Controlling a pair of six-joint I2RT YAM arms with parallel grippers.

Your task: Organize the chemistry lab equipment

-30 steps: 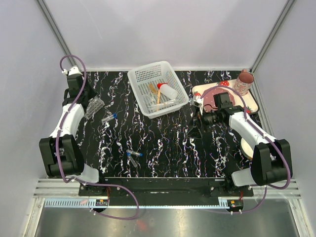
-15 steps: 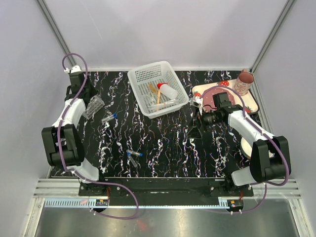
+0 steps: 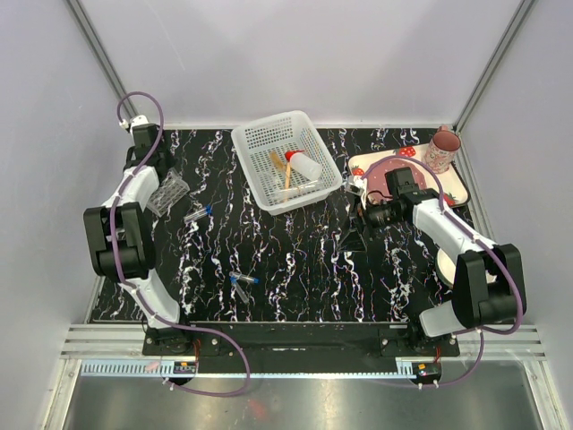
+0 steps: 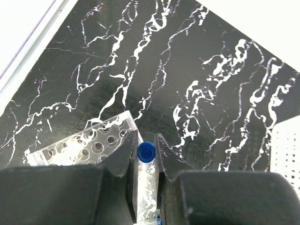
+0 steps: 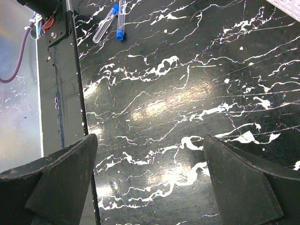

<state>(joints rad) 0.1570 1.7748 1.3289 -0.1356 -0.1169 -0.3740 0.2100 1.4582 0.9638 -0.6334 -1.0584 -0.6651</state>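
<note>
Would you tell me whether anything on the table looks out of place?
Two tubes lie flat toward the front, away from the rack, and a third tube lies beside the rack instead of standing in it.

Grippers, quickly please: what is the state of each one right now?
Left gripper: closed, holding a blue-capped tube.
Right gripper: open, holding nothing.
</note>
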